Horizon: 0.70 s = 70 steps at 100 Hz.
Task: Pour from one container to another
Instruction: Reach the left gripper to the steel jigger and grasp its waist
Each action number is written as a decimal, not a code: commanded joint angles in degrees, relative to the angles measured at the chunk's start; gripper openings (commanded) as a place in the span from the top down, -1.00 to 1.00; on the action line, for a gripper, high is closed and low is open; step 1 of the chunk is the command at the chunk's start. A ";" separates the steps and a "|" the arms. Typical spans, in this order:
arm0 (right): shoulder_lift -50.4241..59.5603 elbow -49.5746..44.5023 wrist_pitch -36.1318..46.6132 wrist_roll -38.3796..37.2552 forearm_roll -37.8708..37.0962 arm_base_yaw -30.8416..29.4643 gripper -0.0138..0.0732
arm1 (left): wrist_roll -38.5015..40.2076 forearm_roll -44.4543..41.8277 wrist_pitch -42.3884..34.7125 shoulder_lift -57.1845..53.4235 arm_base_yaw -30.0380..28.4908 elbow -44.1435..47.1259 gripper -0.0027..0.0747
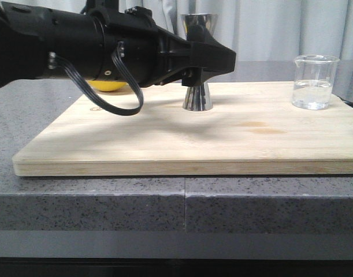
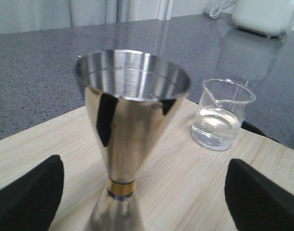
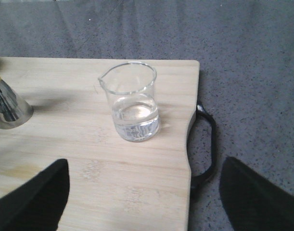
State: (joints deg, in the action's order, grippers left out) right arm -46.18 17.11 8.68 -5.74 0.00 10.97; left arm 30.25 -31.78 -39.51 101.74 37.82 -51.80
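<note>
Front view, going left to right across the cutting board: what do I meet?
Left arm's black body → yellow object peeking out beneath it → steel jigger, with the left claw around its waist → glass beaker holding some clear liquid, near the board's right edge.

Jigger (image 1: 197, 95) stands mid-board (image 1: 164, 144); beaker (image 1: 313, 82) at its right.

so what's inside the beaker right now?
The glass beaker holds clear liquid, roughly the lower half, seen in both wrist views and the front view. Nothing else shows in it. The steel jigger bowl looks empty, though its very bottom is hidden.
</note>
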 commanded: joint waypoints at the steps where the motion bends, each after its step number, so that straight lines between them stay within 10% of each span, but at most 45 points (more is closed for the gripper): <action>1: -0.10 1.38 5.45 0.46 -0.55 0.08 -0.64 | 1.53 -0.81 -5.02 -1.05 -0.30 -2.99 -0.66; 70: -3.08 1.38 6.96 0.46 -1.54 0.08 -0.64 | 3.01 -4.10 -5.39 1.84 -0.54 -6.16 -0.07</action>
State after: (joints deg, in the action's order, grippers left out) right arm -48.81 17.11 10.81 -5.74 -1.08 10.97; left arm 32.63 -36.30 -41.47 106.10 37.33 -56.59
